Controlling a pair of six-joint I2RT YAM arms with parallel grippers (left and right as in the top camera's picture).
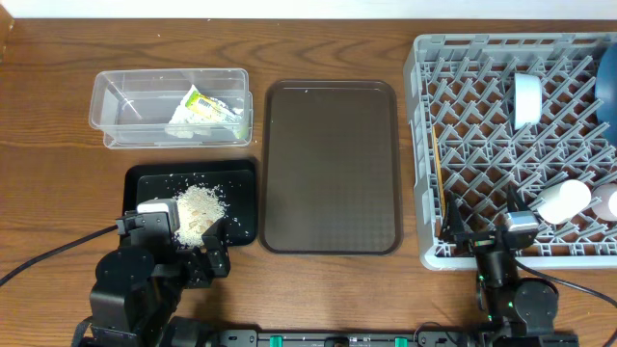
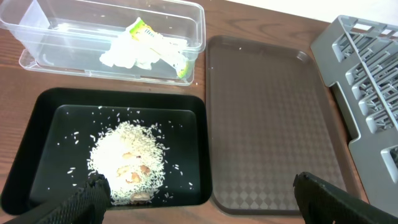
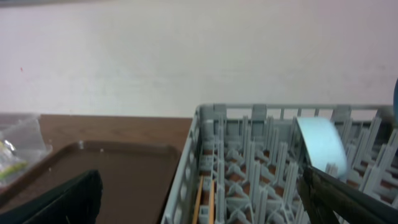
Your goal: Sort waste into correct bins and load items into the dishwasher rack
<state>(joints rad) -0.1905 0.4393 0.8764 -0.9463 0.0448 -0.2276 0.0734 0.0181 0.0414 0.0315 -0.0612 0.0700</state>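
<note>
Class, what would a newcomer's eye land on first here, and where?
The big grey dishwasher rack fills the right side, a white bowl on edge among its pegs. At front left, a heap of white rice stands out on the black tray; behind it, a clear tub holds crumpled tissue and a yellow-green wrapper.

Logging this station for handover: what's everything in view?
Clear plastic rectangular tub: one, far left
Crumpled white tissue with yellow-green wrapper: one, in tub
Shallow black rectangular tray: one, near left
Rice grains: pile, white, black tray
Brown serving tray: one, centre
Grey plastic dishwasher rack: one, right
White bowl: one, in rack
Dark blue dish: one, in rack
Small cups: two, pale, pinkish, in rack
Wooden chopsticks: two, in rack
Left gripper: open, by black tray
Right gripper: open, by rack
</note>
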